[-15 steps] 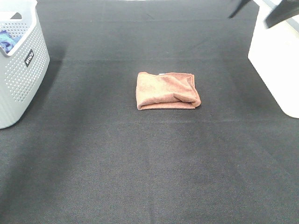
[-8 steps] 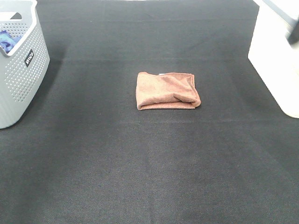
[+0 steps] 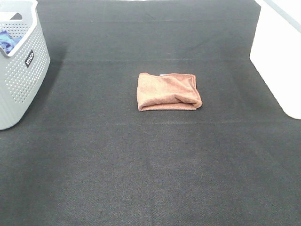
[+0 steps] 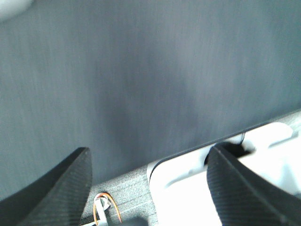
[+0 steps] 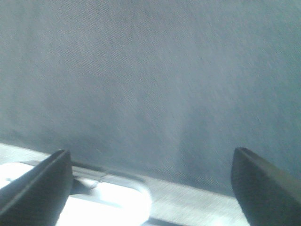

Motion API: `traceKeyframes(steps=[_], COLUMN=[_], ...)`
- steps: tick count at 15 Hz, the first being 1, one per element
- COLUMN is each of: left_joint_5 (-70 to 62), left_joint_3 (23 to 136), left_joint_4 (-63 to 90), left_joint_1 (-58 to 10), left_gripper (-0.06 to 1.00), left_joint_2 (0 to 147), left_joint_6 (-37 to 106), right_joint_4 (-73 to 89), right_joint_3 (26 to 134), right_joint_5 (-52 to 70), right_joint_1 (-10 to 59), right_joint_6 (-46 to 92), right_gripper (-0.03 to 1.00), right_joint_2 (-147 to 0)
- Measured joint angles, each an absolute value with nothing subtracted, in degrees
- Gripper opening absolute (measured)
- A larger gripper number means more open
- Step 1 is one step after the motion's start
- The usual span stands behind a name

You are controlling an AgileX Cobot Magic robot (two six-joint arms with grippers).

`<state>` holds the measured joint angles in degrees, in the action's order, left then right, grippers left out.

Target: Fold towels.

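Black-clothed bench [image 3: 141, 179] carries the folded towel [image 3: 168, 91] at frame centre, untouched, neither arm in the overhead view; only wrist views show left gripper [image 4: 148, 188] and right gripper [image 5: 153, 188], the left part open, the right open, both empty, towel absent there.

Even, bright overhead view; both wrist views soft, blurred, bluish.

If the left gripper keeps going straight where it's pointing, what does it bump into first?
Probably the dark woven table cloth. Nothing else shows between the part-open left gripper and it, though depth is unclear.
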<state>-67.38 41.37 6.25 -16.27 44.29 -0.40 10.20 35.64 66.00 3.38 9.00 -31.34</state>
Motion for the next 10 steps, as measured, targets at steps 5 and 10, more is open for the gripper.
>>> traceKeyframes(steps=[5,10], left_joint_5=[-58.2,-57.8], left_joint_3=[30.7,30.0], left_joint_4=[6.0,5.4], left_joint_1=[-16.3,-16.3], left_gripper=[0.66,0.66], left_joint_2=[24.5,22.4], left_joint_6=[7.1,7.8], right_joint_4=[9.7,8.3], right_joint_3=[29.6,29.3], right_joint_5=[62.5,61.3], right_joint_1=[3.4,3.4], right_joint_6=[9.2,9.2], right_gripper=[0.86,0.86], right_joint_2=[-20.4,-20.1])
